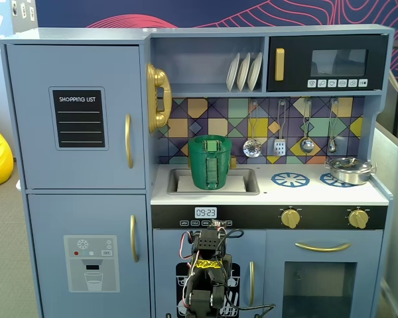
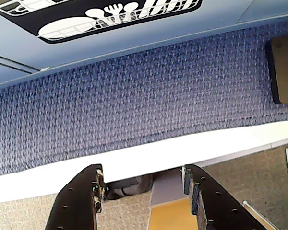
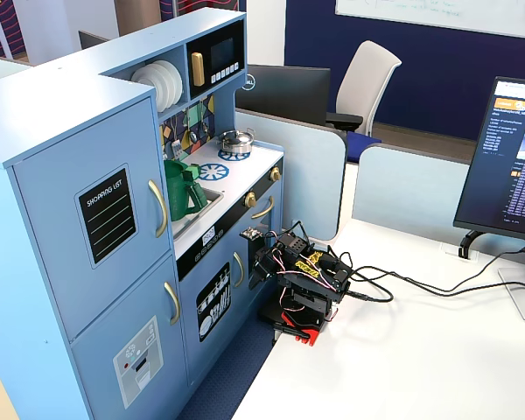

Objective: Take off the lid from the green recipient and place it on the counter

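From my remote station I read "SHOPPING LIST" on the black panel (image 1: 79,118) of the upper left door, and "09:23" on the small clock display (image 1: 205,212) below the counter (image 1: 331,193). The microwave (image 1: 328,63) carries a row of printed buttons too small to read. The green recipient (image 1: 210,162) stands upright in the sink basin (image 1: 242,181), at the left end of the counter in this fixed view; the other fixed view shows it (image 3: 182,189) partly cut off by the cabinet edge. Its top edge is visible, but I cannot make out the lid as a separate part in either fixed view. A silver pot (image 1: 349,169) sits on the far right burner circle. The arm (image 1: 208,275) is folded low in front of the lower cabinet, well below the counter and apart from the recipient. In the wrist view the gripper (image 2: 143,184) points at blue carpet, its jaws spread wide with nothing between them; only the fingertips show, the rest cut off at the bottom edge.
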You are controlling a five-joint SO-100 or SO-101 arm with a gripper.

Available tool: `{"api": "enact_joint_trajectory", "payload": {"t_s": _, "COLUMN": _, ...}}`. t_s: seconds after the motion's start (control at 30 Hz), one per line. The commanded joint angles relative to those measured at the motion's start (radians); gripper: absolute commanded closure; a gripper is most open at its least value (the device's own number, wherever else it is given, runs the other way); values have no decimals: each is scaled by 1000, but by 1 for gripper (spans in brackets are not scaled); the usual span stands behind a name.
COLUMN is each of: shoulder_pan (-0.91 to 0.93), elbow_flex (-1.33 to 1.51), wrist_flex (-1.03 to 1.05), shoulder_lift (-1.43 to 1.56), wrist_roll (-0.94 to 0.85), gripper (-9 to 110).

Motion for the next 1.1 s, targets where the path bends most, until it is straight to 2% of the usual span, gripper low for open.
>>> {"api": "enact_joint_trajectory", "payload": {"t_s": 0.0, "shoulder_pan": 46, "elbow_flex": 17, "wrist_flex": 175, "shoulder_lift": -5, "wrist_roll": 28, "gripper": 101}}
{"api": "enact_joint_trajectory", "payload": {"t_s": 0.63, "shoulder_pan": 37, "elbow_flex": 17, "wrist_flex": 172, "shoulder_lift": -6, "wrist_roll": 11, "gripper": 101}}
{"api": "enact_joint_trajectory", "payload": {"t_s": 0.8, "shoulder_pan": 77, "elbow_flex": -54, "wrist_flex": 28, "shoulder_lift": -8, "wrist_roll": -5, "gripper": 101}}
{"api": "enact_joint_trajectory", "payload": {"t_s": 1.07, "shoulder_pan": 92, "elbow_flex": -385, "wrist_flex": -175, "shoulder_lift": -8, "wrist_roll": -74, "gripper": 101}}
